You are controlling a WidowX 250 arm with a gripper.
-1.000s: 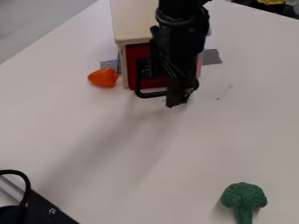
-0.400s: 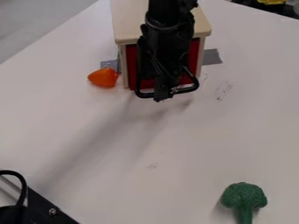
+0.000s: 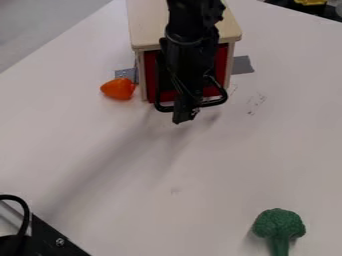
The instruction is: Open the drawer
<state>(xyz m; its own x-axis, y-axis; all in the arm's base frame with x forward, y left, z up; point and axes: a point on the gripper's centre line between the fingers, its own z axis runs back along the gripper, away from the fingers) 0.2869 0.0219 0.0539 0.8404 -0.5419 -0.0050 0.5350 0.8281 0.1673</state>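
drawer (image 3: 151, 80) in cabinet (image 3: 148, 31) front | gripper (image 3: 185, 116) before cabinet, at handle (image 3: 216, 103), spread/closed: can't tell | handle likely stiff, slick; drawer light; grab mid-bar

An orange, rounded toy (image 3: 118, 88) is lying on its side on the white tabletop (image 3: 234, 165), its narrower end pointing left, just in front of a gray tape patch (image 3: 125, 74), while another gray tape piece (image 3: 242, 64) is lying well apart to the right, with faint dark marks (image 3: 255, 104) showing below it. A green toy broccoli (image 3: 279, 225) is resting near the bottom right, its stem pointing toward the lower edge. A black fixture (image 3: 57, 237) with a curved black loop (image 3: 27, 212) is occupying the lower left corner, and something yellow (image 3: 310, 2) is showing at the top right.
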